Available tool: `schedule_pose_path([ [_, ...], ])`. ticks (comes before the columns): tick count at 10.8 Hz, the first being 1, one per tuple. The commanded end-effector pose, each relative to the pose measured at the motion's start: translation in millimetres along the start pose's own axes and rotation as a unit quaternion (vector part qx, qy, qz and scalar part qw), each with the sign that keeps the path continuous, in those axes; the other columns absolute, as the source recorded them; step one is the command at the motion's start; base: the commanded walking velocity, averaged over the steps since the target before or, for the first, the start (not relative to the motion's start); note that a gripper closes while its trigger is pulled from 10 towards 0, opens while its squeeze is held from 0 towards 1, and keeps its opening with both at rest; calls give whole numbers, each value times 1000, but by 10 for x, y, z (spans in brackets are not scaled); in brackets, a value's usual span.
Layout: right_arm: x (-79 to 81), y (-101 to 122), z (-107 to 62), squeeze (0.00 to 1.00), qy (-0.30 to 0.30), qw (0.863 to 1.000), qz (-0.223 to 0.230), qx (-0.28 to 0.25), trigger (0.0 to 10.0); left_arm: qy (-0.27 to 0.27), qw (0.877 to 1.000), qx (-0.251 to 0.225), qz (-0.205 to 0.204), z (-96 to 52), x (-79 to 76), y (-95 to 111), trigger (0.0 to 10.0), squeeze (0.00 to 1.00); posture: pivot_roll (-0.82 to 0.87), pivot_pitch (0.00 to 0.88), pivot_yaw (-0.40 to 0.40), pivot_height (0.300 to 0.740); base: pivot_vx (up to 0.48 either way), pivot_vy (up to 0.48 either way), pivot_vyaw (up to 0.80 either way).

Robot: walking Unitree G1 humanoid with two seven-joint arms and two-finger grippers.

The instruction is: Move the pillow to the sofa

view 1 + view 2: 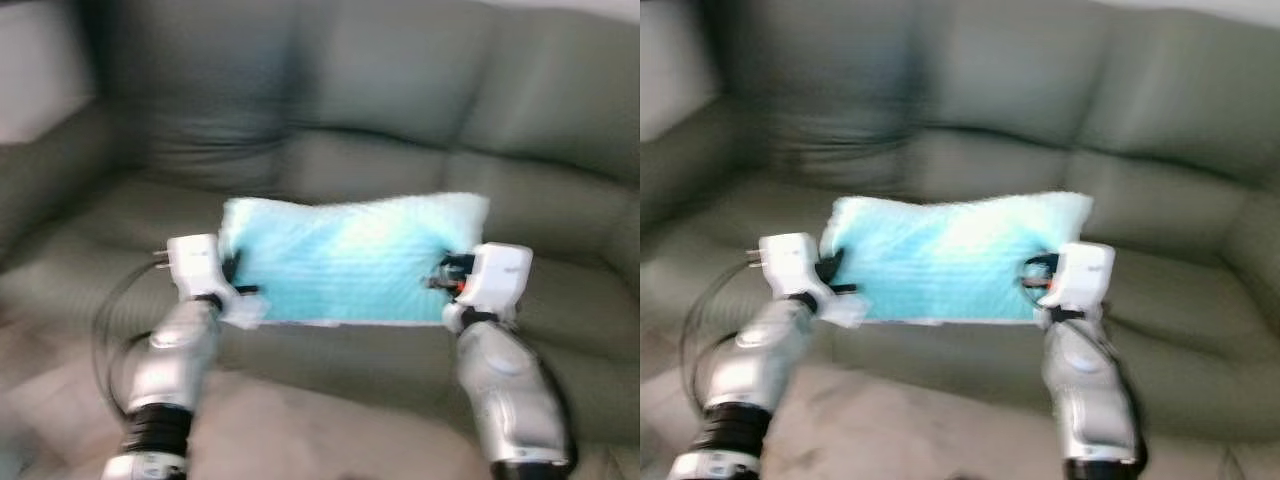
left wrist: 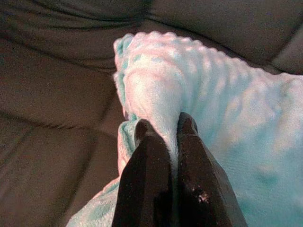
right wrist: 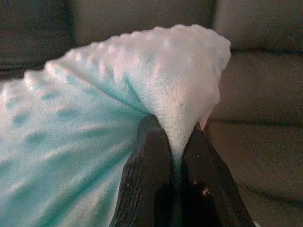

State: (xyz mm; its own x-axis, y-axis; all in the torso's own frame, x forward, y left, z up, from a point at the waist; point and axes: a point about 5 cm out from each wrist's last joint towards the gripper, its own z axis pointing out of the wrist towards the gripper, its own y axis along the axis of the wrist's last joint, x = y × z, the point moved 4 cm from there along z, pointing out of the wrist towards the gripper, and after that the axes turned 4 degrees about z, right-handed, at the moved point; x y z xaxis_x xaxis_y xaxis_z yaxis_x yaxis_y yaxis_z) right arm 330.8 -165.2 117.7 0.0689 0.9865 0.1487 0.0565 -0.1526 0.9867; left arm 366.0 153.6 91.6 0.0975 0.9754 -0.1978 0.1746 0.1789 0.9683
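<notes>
Pinching a fold of plush fabric, the left gripper [image 2: 161,130] is seen with its two black fingers [image 2: 144,184] drawn almost together on one end of the pillow [image 1: 345,260]. The right gripper [image 3: 173,130] is clamped the same way on the opposite end, a ridge of fabric being squeezed up between its fingers [image 3: 147,184]. Between the two silver arms the pillow is held stretched out and lifted, in front of and just above the seat of the sofa [image 1: 400,110]; whether its lower edge touches the cushions cannot be told through the blur.

The pillow is pale turquoise with a raised dotted pile. It is judged to be light and very soft: it bunches where it is gripped and sags slightly between the holds. Little slipperiness is expected from the fleece, and nothing fragile is involved. The end seams, where it is already taken, appear the soundest places to hold, since a grip in the middle would only gather loose cover.

The sofa is dark grey-green, with broad padded back and seat sections. No brand, label or writing can be read anywhere.
</notes>
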Motion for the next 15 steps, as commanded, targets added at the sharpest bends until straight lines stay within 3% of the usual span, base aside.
schedule_pose_path([
  [1,-18,92,7,0,0,1000,-4,-15,10000,-2,1000,-7,-8,4,-31,33,10000,0,-128,74,-53,740,0,0,0],
  [6,-6,87,2,0,1,1000,-4,-15,10000,10,1000,-14,-22,25,44,86,10000,0,-127,72,-48,740,0,0,0],
  [11,-2,88,5,0,0,1000,-3,-17,10000,-3,999,-38,9,31,56,191,10000,0,-127,73,-46,740,0,0,0],
  [15,0,92,0,0,0,1000,-3,-18,10000,-12,999,-53,8,19,61,238,10000,0,-129,74,-44,740,423,0,0],
])
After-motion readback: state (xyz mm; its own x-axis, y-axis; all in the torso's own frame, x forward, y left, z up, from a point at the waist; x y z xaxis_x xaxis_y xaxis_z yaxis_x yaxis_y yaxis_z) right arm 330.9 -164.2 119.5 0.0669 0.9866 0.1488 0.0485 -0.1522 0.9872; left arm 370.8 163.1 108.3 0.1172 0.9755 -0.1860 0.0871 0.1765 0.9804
